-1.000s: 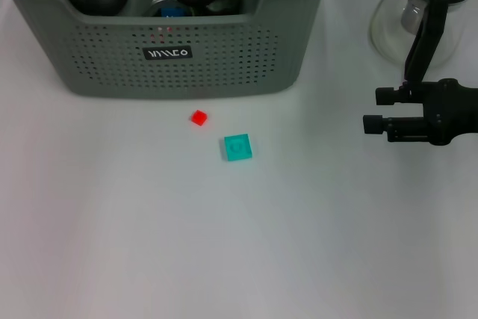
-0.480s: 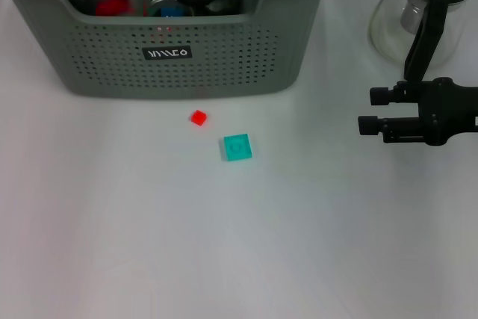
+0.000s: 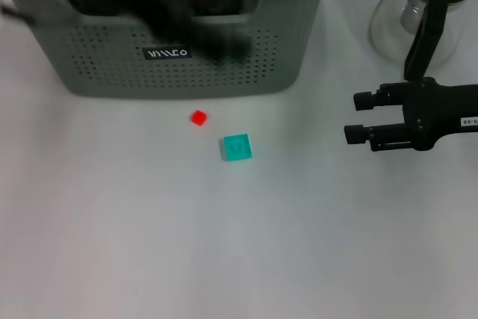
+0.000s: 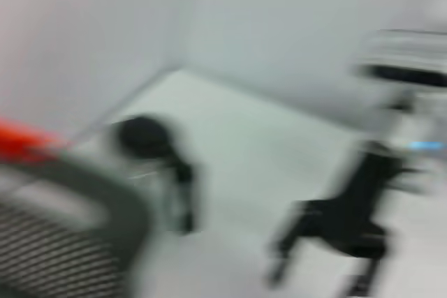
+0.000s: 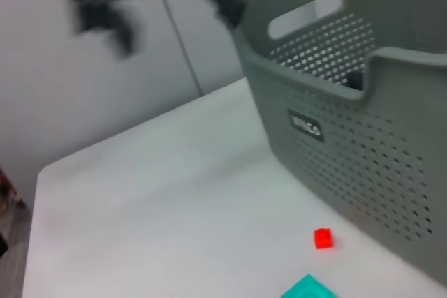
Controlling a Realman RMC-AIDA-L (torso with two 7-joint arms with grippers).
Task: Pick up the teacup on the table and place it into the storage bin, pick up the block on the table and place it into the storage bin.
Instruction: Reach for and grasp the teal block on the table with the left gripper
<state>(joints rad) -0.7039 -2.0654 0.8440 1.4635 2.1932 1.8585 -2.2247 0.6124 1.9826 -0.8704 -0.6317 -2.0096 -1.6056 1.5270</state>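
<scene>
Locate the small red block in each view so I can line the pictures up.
Head view: red block on the table, just in front of the bin, up-left of the teal block.
Right wrist view: low in the picture, beside the bin wall, teal block below it.
Left wrist view: not visible.
Shared landmark: the bin's black label.

storage bin (image 3: 224,65): grey-green plastic, matt, walls perforated | table (image 3: 224,244): smooth white, faint sheen | teal block (image 3: 237,147): smooth plastic, slight gloss | red block (image 3: 198,118): glossy plastic | glass pot (image 3: 418,16): clear glass, glossy, black lid | my right gripper (image 3: 357,117): matt black, hard casing
</scene>
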